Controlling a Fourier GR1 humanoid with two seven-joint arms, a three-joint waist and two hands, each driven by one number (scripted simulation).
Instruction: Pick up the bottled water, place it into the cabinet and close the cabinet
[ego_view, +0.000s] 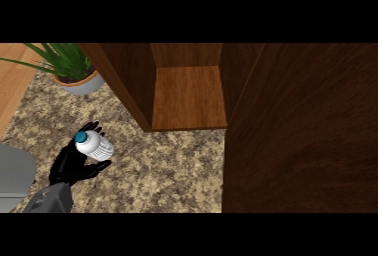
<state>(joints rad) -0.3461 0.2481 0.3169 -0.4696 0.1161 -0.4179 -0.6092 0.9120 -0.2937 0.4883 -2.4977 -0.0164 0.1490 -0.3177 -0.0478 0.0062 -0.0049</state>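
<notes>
Left hand (74, 162) open beside the bottled water (94, 146), fingers by its white body, teal cap showing at the upper left end. Bottle is upright; whether it hangs just off the granite desk I cannot say for certain from this steep angle. Grey forearm comes in from the lower left corner, wrist bent so the palm faces rightward toward the cabinet.

Step in hand, by my reading: pickup is under way, carry to the cabinet is still to come. Bottle is well left of the opening, not yet inside.

Cabinet (129, 85) stands ahead and to the right, its shelf (188, 95) bare and lit. Door (303, 130) is swung wide, filling the right side of the view.

Next move calls for a secure grip round the bottle, then a sweep up and rightward, lifting it past the cabinet's left wall and onto the shelf, keeping it upright before letting go. Door closing comes afterwards.

Potted plant (70, 67) sits at the upper left, clear of the path.

Right hand not visible anywhere.
</notes>
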